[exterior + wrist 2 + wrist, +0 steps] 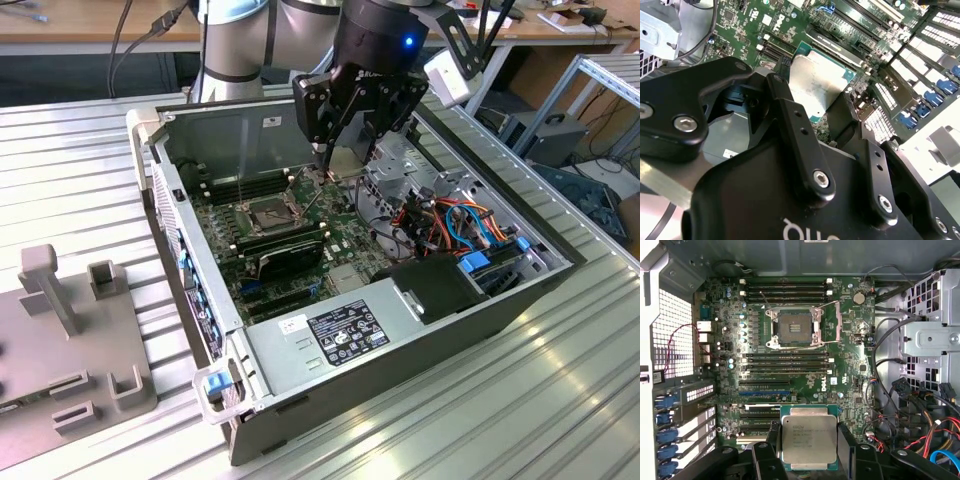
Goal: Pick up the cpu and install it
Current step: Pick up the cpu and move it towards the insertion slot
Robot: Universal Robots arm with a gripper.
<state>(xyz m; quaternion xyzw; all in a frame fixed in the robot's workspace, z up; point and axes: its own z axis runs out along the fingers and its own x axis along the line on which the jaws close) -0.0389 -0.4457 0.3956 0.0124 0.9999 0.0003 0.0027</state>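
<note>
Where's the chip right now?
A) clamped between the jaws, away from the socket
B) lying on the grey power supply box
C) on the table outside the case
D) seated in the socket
A: in the first wrist view the chip sits between the jaws, one on each side, while the socket stands apart with its frame open and its dark centre bare.

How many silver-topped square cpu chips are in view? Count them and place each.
1. The silver-topped square cpu chip is gripped in the black tool, above the green motherboard, off the empty metal-framed socket. Others could be hidden.
</note>
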